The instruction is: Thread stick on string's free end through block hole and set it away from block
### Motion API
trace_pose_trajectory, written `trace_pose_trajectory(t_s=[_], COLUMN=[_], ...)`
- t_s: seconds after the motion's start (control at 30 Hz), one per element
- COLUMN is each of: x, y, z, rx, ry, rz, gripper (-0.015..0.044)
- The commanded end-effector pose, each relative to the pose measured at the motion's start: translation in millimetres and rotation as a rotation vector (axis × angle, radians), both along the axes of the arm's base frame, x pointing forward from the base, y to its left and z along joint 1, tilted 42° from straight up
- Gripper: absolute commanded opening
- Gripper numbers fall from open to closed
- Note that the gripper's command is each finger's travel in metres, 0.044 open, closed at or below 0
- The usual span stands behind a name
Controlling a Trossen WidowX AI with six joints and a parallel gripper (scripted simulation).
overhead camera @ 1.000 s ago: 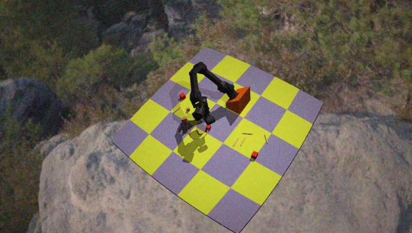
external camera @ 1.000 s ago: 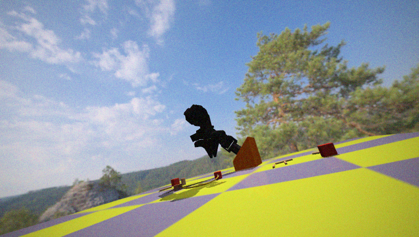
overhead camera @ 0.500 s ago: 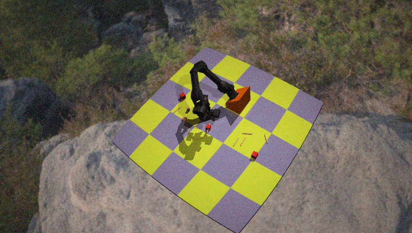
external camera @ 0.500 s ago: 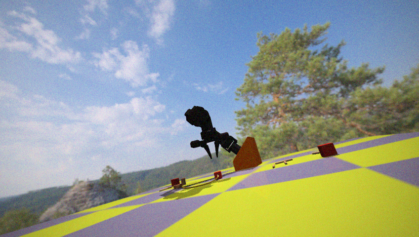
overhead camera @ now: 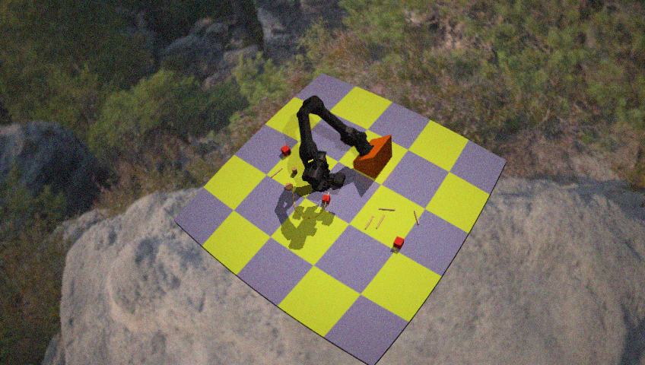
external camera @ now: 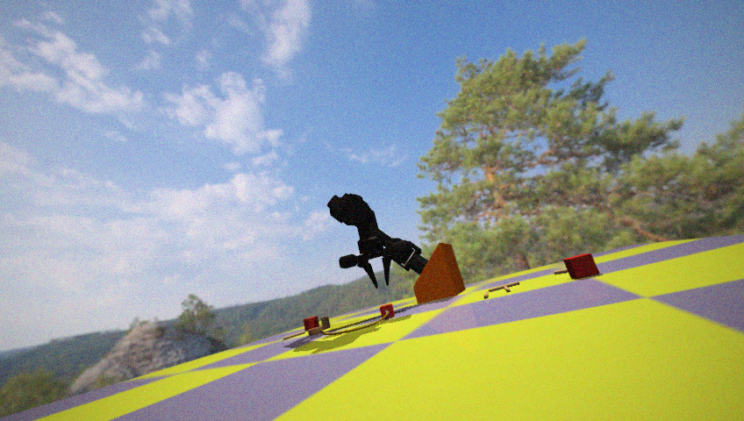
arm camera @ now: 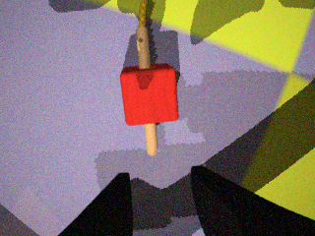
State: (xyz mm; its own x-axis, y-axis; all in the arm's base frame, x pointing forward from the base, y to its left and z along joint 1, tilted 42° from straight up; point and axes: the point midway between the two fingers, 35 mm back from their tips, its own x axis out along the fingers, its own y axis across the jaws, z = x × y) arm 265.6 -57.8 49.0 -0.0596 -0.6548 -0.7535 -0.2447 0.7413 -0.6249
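Note:
The wooden block is the red cube point(overhead camera: 325, 198) point(external camera: 383, 307) point(arm camera: 150, 95) near the middle of the table. The stick point(arm camera: 152, 143) sits through it, with its bare tip out on the side nearer my fingers in the wrist view and its other end out on the far side. The string point(arm camera: 144, 12) point(overhead camera: 309, 217) runs from that far end in a curve to the round button point(overhead camera: 288, 186) point(external camera: 316, 331). My gripper point(external camera: 382, 286) point(arm camera: 160, 179) is partly open and empty, above the table near the bare tip and touching nothing. The inside of the hole is hidden.
An orange wedge point(overhead camera: 379, 159) point(external camera: 439, 276) stands by the arm's base. Other red cubes point(overhead camera: 284, 150) point(overhead camera: 398, 242) lie at the far left and right. Several loose sticks point(overhead camera: 386, 209) point(overhead camera: 417, 217) point(overhead camera: 277, 172) lie about. A small brown piece point(overhead camera: 293, 170) is near the button.

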Motion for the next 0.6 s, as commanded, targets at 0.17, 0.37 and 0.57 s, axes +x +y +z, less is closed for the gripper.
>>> trace_pose_trajectory(t_s=[0.17,0.37,0.57], x=[-2.4,-2.9,-3.8], y=[-9.8,-16.3,-22.9], z=[-12.2,-19.5,-26.8], rx=[-0.003,-0.003,-0.004], ry=[0.011,0.011,0.011], rz=[0.004,0.004,0.004], gripper=[0.0121,0.0121,0.0121])
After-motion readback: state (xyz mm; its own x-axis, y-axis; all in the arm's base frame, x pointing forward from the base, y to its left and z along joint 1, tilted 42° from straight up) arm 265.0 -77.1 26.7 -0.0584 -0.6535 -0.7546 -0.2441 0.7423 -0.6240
